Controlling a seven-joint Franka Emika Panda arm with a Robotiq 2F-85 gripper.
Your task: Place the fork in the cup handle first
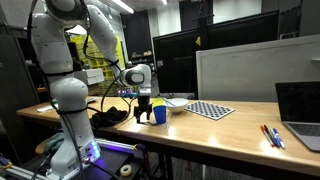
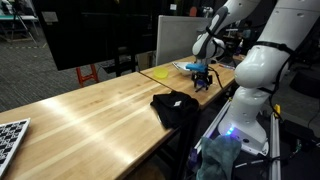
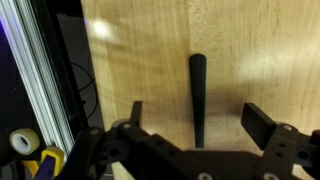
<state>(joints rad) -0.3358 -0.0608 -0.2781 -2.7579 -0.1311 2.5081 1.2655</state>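
In the wrist view the dark slim fork [image 3: 197, 95] lies flat on the wooden table, one rounded end pointing away from me. My gripper [image 3: 197, 120] is open, low over the table, with one finger on each side of the fork and neither touching it. In an exterior view my gripper [image 1: 145, 108] hangs just beside the small blue cup [image 1: 158, 115], which stands upright on the table. The fork is too small to make out in either exterior view. The other exterior view shows my gripper [image 2: 201, 78] at the far end of the table.
A pale shallow bowl [image 1: 176, 103] and a checkerboard [image 1: 211, 110] lie behind the cup. Red and blue pens [image 1: 272, 136] and a laptop [image 1: 300, 112] sit further along. A black cloth [image 2: 175, 108] lies near the robot's base. The table edge [image 3: 75, 110] is close.
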